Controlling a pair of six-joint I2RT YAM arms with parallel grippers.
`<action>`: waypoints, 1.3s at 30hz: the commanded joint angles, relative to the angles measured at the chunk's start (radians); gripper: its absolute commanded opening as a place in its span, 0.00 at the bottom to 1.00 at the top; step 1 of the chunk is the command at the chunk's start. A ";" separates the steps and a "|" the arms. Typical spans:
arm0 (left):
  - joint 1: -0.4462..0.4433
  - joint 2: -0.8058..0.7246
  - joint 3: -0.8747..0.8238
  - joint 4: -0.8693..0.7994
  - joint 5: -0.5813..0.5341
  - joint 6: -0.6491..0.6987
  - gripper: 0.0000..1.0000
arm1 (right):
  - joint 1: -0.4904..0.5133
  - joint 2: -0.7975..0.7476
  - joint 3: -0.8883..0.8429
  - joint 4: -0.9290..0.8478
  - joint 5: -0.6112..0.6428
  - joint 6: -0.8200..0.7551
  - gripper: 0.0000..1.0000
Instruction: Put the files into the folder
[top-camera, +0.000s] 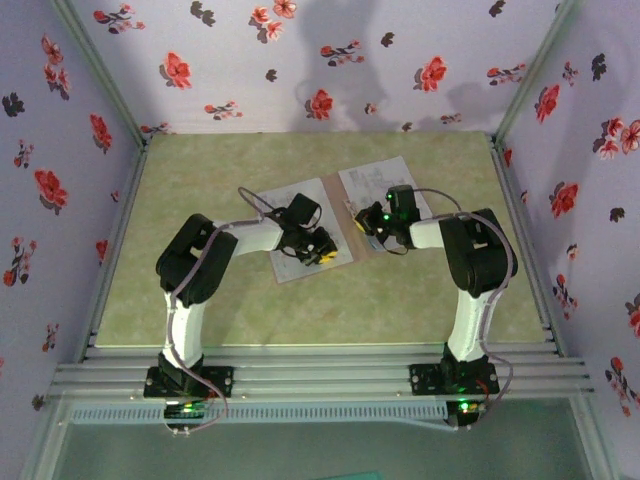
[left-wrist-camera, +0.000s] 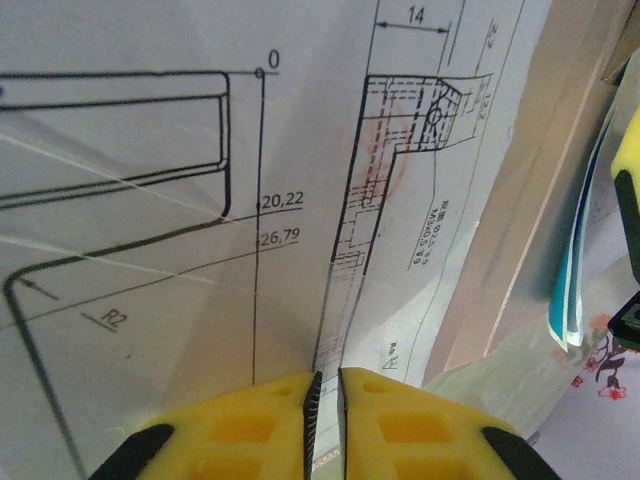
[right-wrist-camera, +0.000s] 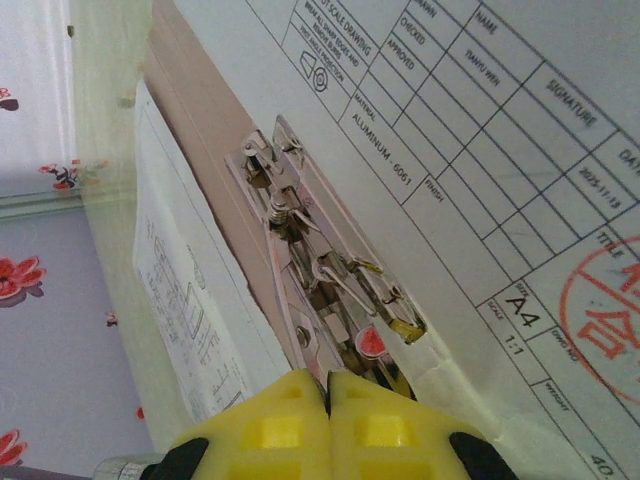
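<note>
Left wrist view showed the left gripper (left-wrist-camera: 322, 425) at the bottom edge, its jaws nearly together and closing just over a white drawing sheet (left-wrist-camera: 150, 120); beyond, at right, ran a tan strip of the folder (left-wrist-camera: 520, 200). In the right wrist view the right gripper (right-wrist-camera: 327, 425) sat bottom centre with jaws pressed together, touching the near end of the folder's metal clip (right-wrist-camera: 320, 270); a title-block sheet (right-wrist-camera: 480, 150) lay to the clip's upper right. In the top external view, both grippers hung close together over the open folder at the centre of the green counter (top-camera: 200, 290), printed sheets (top-camera: 385, 180) on both halves, flowered walls (top-camera: 300, 60) behind.
</note>
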 joint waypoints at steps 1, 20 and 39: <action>0.023 0.040 -0.041 -0.120 -0.079 -0.017 0.16 | -0.030 0.122 -0.084 -0.325 0.209 0.017 0.00; 0.038 0.049 -0.038 -0.125 -0.073 -0.018 0.15 | -0.005 0.156 0.056 -0.652 0.347 -0.020 0.00; 0.045 0.058 -0.082 -0.103 -0.069 -0.037 0.14 | -0.013 0.186 0.158 -0.786 0.378 -0.103 0.00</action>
